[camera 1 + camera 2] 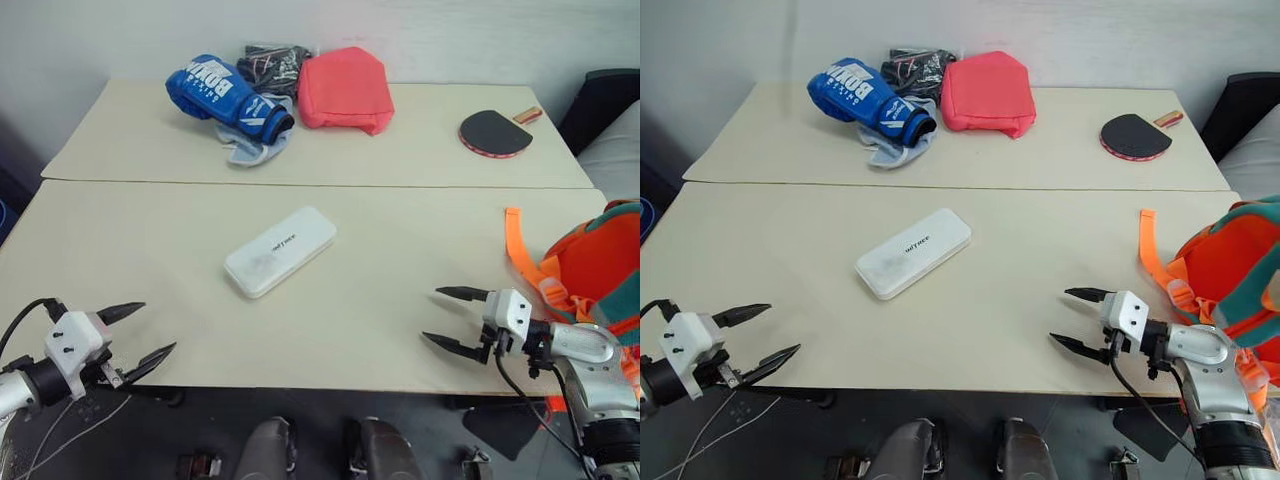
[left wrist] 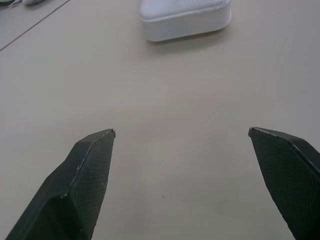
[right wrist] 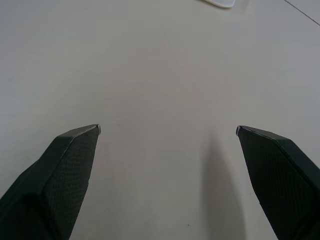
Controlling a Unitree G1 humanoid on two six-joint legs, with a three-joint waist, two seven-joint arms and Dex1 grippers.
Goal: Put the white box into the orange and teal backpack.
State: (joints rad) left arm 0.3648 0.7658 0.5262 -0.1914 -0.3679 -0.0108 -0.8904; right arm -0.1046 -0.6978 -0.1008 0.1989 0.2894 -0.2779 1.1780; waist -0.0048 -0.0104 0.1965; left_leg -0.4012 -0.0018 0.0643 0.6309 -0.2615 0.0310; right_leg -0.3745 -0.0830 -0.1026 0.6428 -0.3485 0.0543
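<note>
left gripper (image 1: 150, 331): jaws spread, empty | right gripper (image 1: 446, 318): jaws spread, empty

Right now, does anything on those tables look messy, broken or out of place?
Nothing looks broken or spilled. The white box lies askew on the near table, and the orange and teal backpack overhangs its right edge.

Bare counter (image 1: 150, 260) surrounds the white box (image 1: 280, 250) on every side; both grippers reach it unobstructed. The backpack (image 1: 595, 265) seemingly overhangs the right edge.
</note>
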